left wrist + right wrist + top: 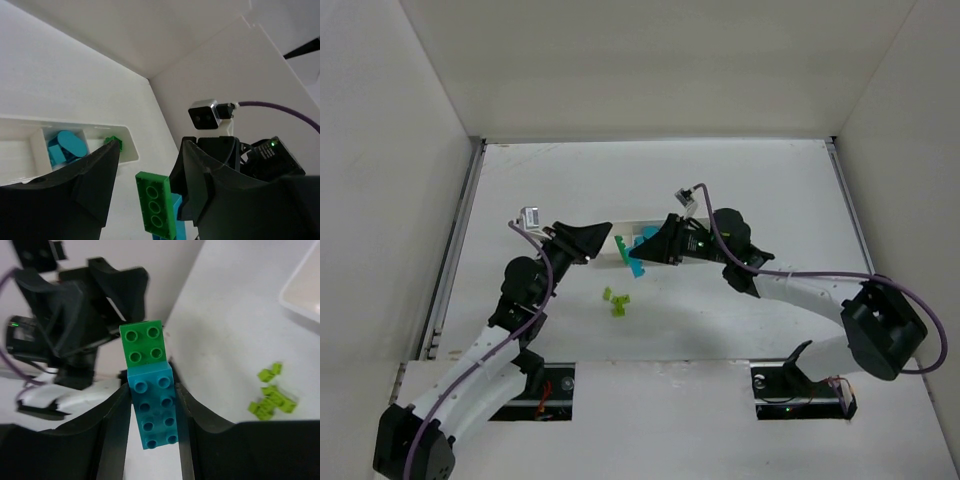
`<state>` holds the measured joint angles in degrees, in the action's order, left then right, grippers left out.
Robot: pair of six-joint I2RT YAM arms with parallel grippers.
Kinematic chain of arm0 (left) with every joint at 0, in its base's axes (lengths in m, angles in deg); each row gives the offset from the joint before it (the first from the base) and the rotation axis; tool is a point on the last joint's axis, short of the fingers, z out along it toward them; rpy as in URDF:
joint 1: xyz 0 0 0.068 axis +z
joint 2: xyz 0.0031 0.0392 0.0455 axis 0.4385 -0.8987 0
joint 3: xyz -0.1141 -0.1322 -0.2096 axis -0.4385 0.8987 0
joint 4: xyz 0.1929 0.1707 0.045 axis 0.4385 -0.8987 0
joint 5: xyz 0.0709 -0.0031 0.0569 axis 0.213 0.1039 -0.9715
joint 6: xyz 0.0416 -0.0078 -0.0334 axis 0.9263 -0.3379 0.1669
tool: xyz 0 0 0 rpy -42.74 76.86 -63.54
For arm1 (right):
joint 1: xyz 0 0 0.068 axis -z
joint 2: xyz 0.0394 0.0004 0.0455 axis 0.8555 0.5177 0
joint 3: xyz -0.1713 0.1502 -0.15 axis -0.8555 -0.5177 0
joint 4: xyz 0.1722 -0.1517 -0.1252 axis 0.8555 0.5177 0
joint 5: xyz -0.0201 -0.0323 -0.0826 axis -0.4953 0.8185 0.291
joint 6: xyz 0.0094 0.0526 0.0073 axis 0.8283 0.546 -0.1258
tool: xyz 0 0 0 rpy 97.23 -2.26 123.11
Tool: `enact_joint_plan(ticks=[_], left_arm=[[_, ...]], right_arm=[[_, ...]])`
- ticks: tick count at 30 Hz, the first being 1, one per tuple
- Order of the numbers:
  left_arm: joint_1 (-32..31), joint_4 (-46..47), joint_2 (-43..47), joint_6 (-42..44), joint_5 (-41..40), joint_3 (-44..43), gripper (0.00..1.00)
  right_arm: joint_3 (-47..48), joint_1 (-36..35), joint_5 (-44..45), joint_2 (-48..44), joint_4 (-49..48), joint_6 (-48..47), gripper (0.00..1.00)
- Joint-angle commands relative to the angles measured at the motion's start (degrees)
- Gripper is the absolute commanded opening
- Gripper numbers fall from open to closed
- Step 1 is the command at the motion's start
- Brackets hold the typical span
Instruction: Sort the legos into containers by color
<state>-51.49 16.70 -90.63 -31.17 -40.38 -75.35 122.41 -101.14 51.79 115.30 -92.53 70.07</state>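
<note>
Jo: Nearest us, at the bottom of the overhead shot, sit the bases of the left arm [485, 355] and right arm [810, 290]. Both reach in over the white table [770, 190] and meet near its middle.

Sam: And right where they meet is the long white tray [129, 147]. From above the arms hide most of it, but the left wrist view shows its end and a thin divider [37, 145].

Jo: Grippers, then. The right gripper [151, 395] is clamped on a cyan brick [152, 415], with a finger pressed to each long side.

Sam: Left gripper [150, 150] — jaws parted. A green brick [156, 202] is just beyond the fingertips, with white table showing between it and one finger. Neither finger touches it.

Jo: That green brick is studded onto the far end of the cyan brick and sticks out past the right gripper's fingertips. The pair is held well above the table.

Sam: Inside the tray there are cyan pieces [67, 145] in one compartment. A green piece [113, 141] shows in the end compartment next door, partly hidden behind a finger.

Jo: Smallest last — a little cluster of yellow-green bricks [616, 300] lies loose on the table. It's on the arms' side of the tray, apart from both grippers.
</note>
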Motion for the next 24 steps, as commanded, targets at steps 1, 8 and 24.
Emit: enact_joint_plan(ticks=[1,8,24], left_arm=[[-1.72,11.28,-2.07,1.39,3.94,1.05,0.52],[-5.41,13.31,-5.60,2.01,4.65,1.14,0.52],[-6.73,14.89,-5.16,0.69,5.97,0.52,0.63]], right_arm=[[-1.55,1.76,-3.88,-2.26,-14.28,11.94,0.28],[-4.19,4.22,-4.24,-2.18,-18.60,16.34,0.28],[-6.04,6.42,-4.50,1.77,-23.70,19.07,0.28]])
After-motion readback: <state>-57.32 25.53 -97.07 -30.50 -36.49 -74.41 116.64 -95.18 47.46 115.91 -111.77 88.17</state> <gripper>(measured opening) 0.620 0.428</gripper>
